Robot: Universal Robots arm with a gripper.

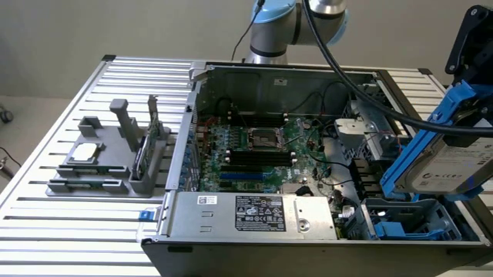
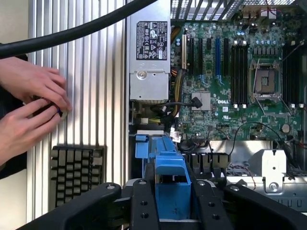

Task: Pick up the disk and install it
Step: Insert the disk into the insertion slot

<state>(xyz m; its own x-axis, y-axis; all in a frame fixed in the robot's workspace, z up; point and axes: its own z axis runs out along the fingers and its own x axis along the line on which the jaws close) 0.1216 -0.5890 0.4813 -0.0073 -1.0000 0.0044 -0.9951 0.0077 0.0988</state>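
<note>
Fingers (image 2: 144, 206) of gripper (image 2: 175, 206): clamped on blue frame of disk (image 1: 454, 164). Disk: held aloft, tilted, at 3 o'clock of open computer case (image 1: 269, 83) in exterior view, over blue bay (image 1: 400, 229). Pick-up done; installing left.

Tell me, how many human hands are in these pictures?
2. Both hover over the ribbed metal table beside the open computer case: one hand nearer the keyboard, the other hand just beyond it, close together. Others may be out of frame.

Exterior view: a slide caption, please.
Pincer holds the blue-framed disk above the open computer case, at the exterior view's right.
</note>
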